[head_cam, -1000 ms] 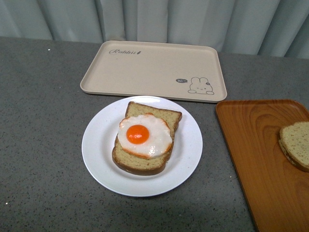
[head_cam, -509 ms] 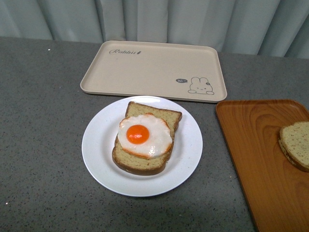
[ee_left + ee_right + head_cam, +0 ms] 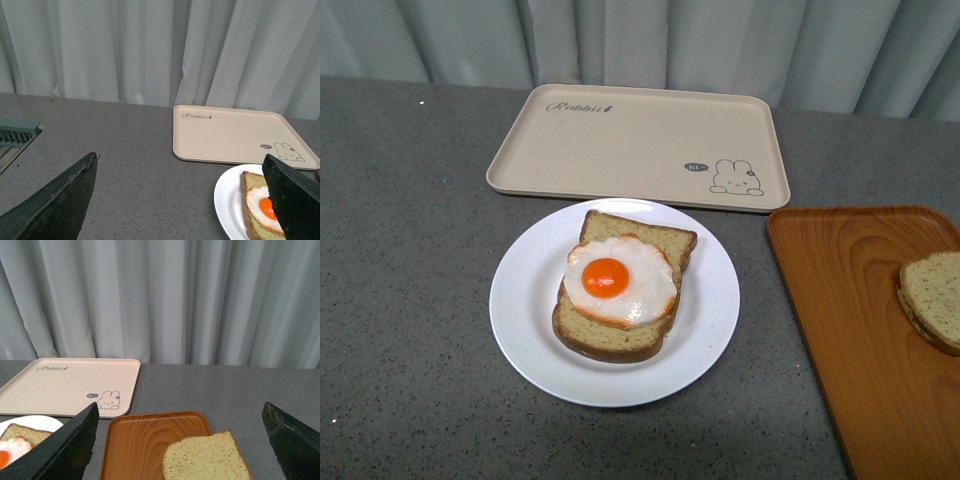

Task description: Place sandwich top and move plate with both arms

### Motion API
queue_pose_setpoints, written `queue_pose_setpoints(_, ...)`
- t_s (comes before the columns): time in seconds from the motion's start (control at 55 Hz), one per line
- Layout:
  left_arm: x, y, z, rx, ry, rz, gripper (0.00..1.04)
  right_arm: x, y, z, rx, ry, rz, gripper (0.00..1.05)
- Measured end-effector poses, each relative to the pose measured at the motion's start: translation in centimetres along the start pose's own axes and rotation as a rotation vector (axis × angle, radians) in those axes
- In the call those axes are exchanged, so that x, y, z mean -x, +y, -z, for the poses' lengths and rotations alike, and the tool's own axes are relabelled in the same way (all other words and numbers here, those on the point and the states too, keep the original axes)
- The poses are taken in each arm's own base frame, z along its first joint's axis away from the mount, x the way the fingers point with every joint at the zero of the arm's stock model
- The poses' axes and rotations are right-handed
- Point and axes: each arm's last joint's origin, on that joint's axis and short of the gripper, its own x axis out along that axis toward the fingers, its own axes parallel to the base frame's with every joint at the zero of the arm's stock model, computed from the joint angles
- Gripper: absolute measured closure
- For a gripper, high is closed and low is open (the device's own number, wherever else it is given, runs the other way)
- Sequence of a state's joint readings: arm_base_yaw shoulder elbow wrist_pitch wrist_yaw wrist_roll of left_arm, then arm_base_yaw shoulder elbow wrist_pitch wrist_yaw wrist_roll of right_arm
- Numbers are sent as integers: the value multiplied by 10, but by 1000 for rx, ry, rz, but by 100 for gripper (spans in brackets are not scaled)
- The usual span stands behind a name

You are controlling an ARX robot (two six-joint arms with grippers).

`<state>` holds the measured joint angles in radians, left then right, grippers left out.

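The sandwich top (image 3: 932,300), tan, speckled and brown-crusted, lay on the wooden tray (image 3: 840,300) right of the plate (image 3: 520,300). The desk (image 3: 410,250) was grey; pale curtains (image 3: 650,40) hung beyond the plate. The jaws of the left gripper (image 3: 180,160) and right gripper (image 3: 181,407) gaped empty.

front camera looks down; both low wrist cameras share the plate (image 3: 520,300).

The plate (image 3: 525,330) is in the middle of the table (image 3: 400,300) and carries a bread slice (image 3: 610,343) with an egg (image 3: 618,280) on top, the rabbit tray (image 3: 640,140) lies just behind it, and to its right the wooden tray (image 3: 850,320) holds the sandwich top (image 3: 932,298).
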<state>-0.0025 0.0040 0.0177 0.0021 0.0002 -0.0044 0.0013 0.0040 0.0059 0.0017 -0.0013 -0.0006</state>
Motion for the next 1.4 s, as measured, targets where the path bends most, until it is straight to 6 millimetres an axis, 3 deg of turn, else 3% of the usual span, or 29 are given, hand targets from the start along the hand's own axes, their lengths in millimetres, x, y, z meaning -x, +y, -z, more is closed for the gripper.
queue_pose_setpoints(0.073, 0, 0, 0, 0, 0, 0, 6, 0, 0, 1, 2, 22, 29, 9)
queue_pose_setpoints(0.164, 0, 0, 0, 0, 0, -1, 6, -6, -3, 5, 25, 130, 201, 9)
queue_pose_setpoints(0.291, 0, 0, 0, 0, 0, 1, 6, -21, -10, 0, 33, 133, 207, 9)
queue_pose_setpoints(0.436, 0, 0, 0, 0, 0, 0, 6, -62, -31, -14, -41, 196, 197, 9)
queue_pose_setpoints(0.691, 0, 0, 0, 0, 0, 0, 6, -122, -73, -5, -199, 445, 175, 9)
queue_pose_setpoints(0.873, 0, 0, 0, 0, 0, 0, 6, -152, -107, -3, -266, 559, 141, 9)
queue_pose_setpoints(1.164, 0, 0, 0, 0, 0, 0, 6, -183, -150, 25, -364, 737, 19, 9)
queue_pose_setpoints(1.4, 0, 0, 0, 0, 0, 0, 6, -187, -155, 65, -431, 880, -20, 9)
